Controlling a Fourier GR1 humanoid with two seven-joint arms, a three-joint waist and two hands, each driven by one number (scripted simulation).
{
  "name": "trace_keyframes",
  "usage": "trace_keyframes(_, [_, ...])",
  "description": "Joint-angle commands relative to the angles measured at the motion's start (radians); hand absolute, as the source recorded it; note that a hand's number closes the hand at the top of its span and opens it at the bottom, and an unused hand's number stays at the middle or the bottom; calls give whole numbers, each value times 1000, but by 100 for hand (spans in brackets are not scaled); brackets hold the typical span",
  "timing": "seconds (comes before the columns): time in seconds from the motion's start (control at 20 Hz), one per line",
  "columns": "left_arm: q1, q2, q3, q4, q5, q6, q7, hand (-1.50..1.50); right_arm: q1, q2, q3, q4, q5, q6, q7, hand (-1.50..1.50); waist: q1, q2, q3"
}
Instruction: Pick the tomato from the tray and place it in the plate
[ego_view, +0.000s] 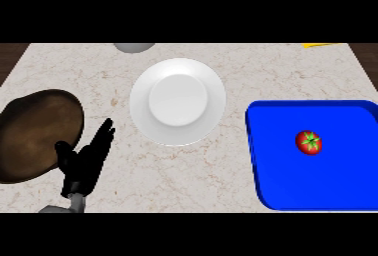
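Probably light, smooth and easily bruised, the tomato (309, 142) in the tray (325, 195) at right wants a gentle grasp round its sides, while the left hand (87, 159) rests open at lower left.

A plate (178, 101) sits at the counter's (221, 175) centre, with a tray (325, 185) to its right holding a tomato (309, 142). A round board (37, 135) lies at the left edge, the left hand (88, 160) between it and the plate.

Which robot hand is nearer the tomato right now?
Only the left robot hand shows, open at lower left, far across the counter from the tomato in the blue tray. The right robot hand is out of view, so I cannot compare.
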Motion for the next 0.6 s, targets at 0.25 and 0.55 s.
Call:
trace_keyframes(0.25, [34,-20,-10,43,-2,-23,12,0,-29,-84,169,-208,173,85,280,-150,2,5,-6])
trace_keyframes(0.55, [27,-25,16,28,-24,-16,15,0,46,21,230,-368,273,41,448,-150,-5,3,-4])
